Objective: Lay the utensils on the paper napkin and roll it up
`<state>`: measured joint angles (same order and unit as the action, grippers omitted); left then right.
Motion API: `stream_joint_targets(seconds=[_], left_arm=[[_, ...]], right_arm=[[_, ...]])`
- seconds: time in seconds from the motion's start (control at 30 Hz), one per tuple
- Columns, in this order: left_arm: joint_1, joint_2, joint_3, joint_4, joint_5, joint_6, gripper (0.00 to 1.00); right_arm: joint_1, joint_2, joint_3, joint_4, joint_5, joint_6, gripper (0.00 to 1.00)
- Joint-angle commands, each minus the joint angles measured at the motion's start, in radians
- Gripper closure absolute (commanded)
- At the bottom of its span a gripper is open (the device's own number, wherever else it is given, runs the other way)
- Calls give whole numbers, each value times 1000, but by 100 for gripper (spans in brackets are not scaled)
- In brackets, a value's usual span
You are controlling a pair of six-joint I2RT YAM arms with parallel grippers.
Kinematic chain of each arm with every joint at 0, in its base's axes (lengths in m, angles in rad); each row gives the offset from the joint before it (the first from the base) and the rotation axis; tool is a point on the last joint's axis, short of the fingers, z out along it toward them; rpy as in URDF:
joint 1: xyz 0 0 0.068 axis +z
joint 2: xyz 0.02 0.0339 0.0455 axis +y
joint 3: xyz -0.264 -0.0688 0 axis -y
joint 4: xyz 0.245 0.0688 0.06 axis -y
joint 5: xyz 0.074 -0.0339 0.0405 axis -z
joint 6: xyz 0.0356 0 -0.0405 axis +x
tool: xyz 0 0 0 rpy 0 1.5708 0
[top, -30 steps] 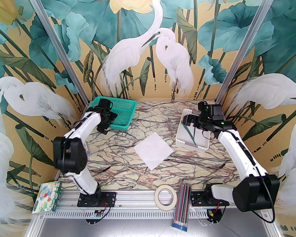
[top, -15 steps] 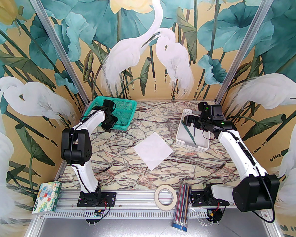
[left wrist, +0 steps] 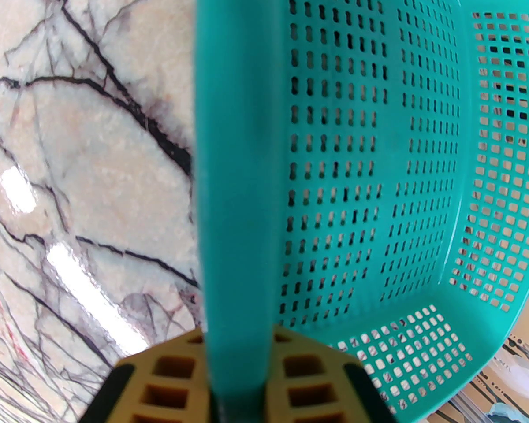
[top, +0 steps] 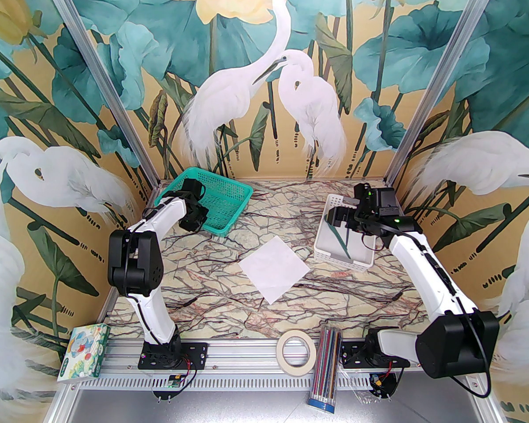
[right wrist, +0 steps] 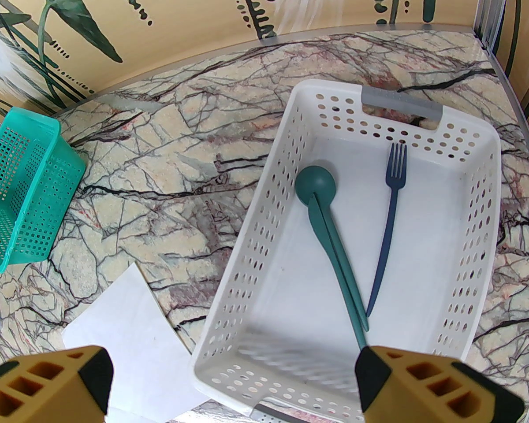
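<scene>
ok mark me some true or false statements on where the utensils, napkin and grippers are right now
1. The paper napkin lies flat on the table with nothing on it. True.
2. The spoon and fork are on the paper napkin. False: both lie in the white basket.
3. The left gripper is clamped on the rim of the teal basket. True.
4. The right gripper is shut on the spoon. False: it is open above the white basket, holding nothing.
5. The tape roll sits in the teal basket. False: it lies at the table's near edge beside the pencils.
</scene>
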<state>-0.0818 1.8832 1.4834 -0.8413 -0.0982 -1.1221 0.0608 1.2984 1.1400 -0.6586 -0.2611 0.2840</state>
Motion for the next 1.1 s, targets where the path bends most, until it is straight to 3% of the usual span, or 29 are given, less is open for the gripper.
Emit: stream_joint_targets(seconds=[0.0,0.13,0.47,0.7,0.9,1.07], left_arm=[[8,-65,-35,1,-36,57,96],[10,-125,-64,14,-75,157,100],[22,-272,-161,40,-125,540,100],[25,-327,-199,95,-142,890,100],[64,-304,-175,91,-43,1117,100],[198,-256,-124,60,155,1185,100]], right_arm=[[7,-28,-10,-21,14,-17,1],[6,-31,-13,-25,15,-17,1],[6,-44,-20,-28,21,-22,1],[6,-54,-25,-32,17,-25,1],[5,-56,-22,-42,10,-29,1],[6,-49,-7,-58,7,-44,1]])
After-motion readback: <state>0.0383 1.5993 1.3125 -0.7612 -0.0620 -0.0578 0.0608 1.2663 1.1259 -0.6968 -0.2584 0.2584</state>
